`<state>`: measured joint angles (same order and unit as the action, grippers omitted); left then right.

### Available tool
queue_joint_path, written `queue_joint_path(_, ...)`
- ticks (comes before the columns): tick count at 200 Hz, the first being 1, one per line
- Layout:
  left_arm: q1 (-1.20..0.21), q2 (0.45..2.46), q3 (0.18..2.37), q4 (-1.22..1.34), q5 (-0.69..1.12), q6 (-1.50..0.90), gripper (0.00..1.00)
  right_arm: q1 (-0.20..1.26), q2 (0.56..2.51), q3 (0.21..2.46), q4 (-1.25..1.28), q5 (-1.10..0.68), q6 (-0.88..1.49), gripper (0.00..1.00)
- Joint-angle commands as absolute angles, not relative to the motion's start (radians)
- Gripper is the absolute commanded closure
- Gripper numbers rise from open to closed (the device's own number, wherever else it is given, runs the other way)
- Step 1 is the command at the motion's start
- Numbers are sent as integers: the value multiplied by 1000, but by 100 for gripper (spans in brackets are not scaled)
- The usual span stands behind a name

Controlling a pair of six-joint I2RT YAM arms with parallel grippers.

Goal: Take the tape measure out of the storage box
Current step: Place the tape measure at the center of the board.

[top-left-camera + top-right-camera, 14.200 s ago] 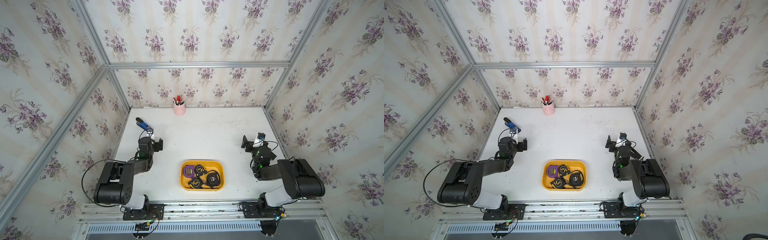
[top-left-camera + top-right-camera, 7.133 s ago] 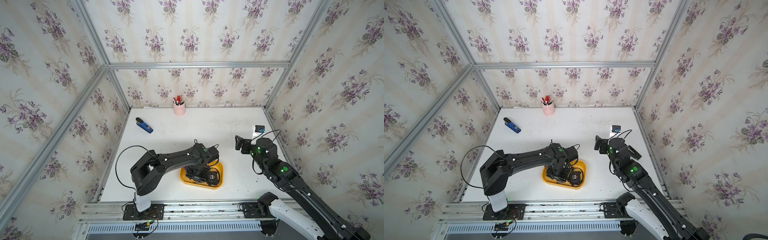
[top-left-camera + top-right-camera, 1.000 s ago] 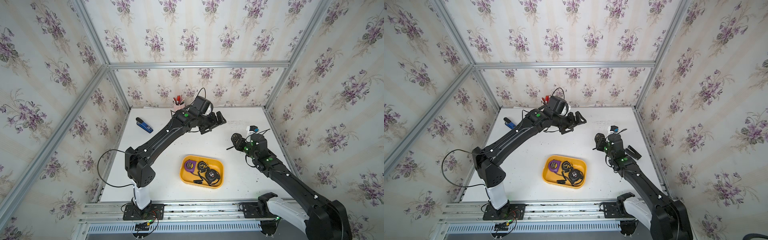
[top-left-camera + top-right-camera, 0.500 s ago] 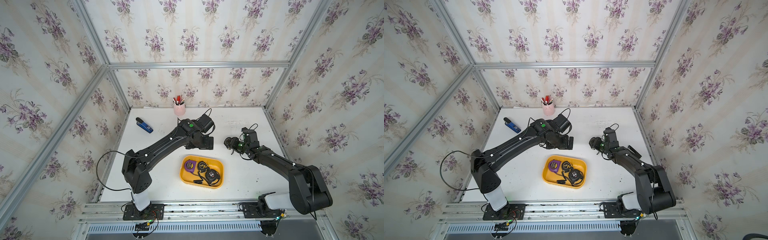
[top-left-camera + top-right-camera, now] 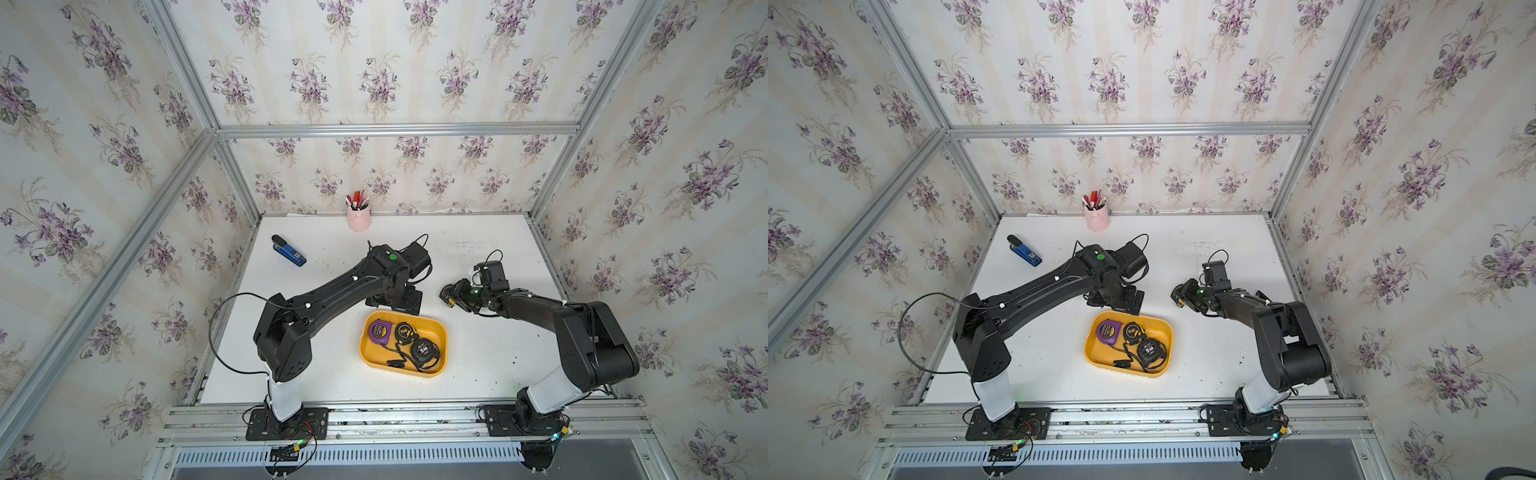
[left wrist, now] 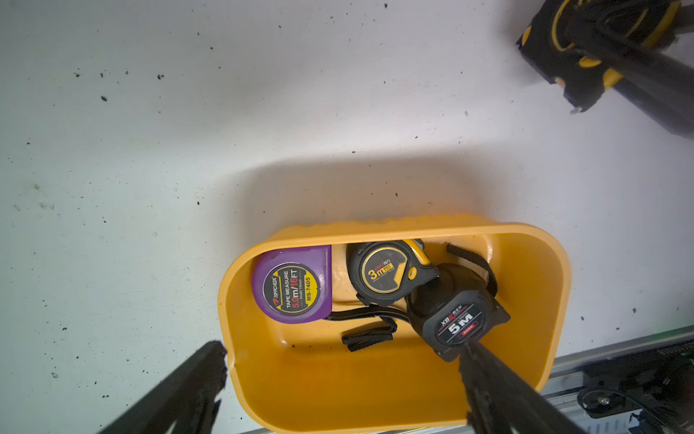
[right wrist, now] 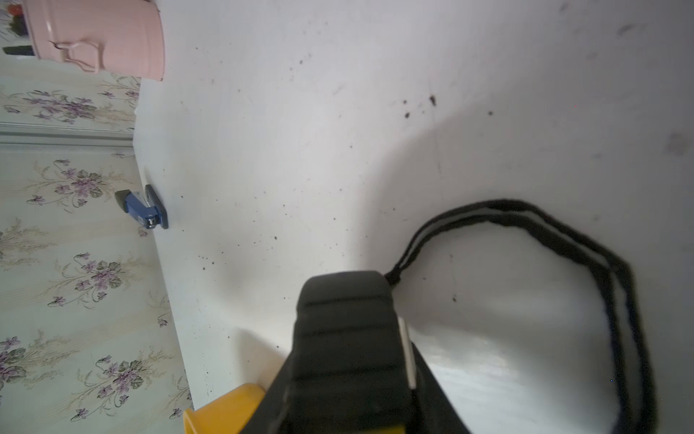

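Holding: right gripper (image 5: 452,296) is clamped narrow on a black-and-yellow tape (image 5: 446,293), and that tape is outside the box (image 5: 371,360), over bare table (image 5: 478,249).
Tape height: low by the tabletop. Touching or just off it, I cannot tell.
Strap: the tape's black loop (image 7: 563,233) runs out ahead of the right gripper and lies flat on the table.
Other arm: left gripper (image 5: 397,301) points down, spread wide, nothing between its fingers.
Box from left gripper: right under it and a little toward the robot's base. In the wrist view one fingertip sits by the outer rim and the other over the 5M tape (image 6: 456,319).
Box from right gripper: off to its left and nearer the base. A yellow corner shows just beside it in the right wrist view.
In the box: three lie flat, labels up. They are the purple tape (image 6: 293,289), the 3m tape (image 6: 383,272) and the 5M tape.
Contacts: the 3m tape touches the 5M tape. The purple tape lies just beside the 3m tape, with a sliver of yellow between them.
Loose straps: black loops lie on the box floor below the purple and 3m tapes.
Gripper to gripper: apart, with white table between them, left gripper on the right gripper's left.
Beyond left gripper: pink cup (image 5: 358,217) at the back wall, blue stapler (image 5: 289,250) further left, both well clear.
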<state>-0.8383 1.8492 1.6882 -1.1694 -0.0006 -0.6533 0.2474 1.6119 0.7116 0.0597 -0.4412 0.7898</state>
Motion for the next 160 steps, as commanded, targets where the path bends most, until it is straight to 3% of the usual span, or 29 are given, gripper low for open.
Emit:
queue_joint_path(1, -843, 1850, 1679, -1202, -25, -627, 0, 246, 1636, 707, 21, -456, 806, 70)
queue_joint_path(74, -858, 1874, 1693, -1216, 1, -605, 0, 245, 1635, 697, -62, -413, 786, 65)
queue_joint_path(103, -861, 1880, 1704, -1226, 5, -599, 0, 246, 1613, 690, -90, -386, 775, 54)
queue_joint_path(133, -862, 1879, 1701, -1226, 10, -598, 0, 247, 1588, 680, -106, -367, 772, 37)
queue_joint_path(160, -863, 1879, 1698, -1226, 15, -599, 0, 246, 1570, 680, -122, -349, 767, 30)
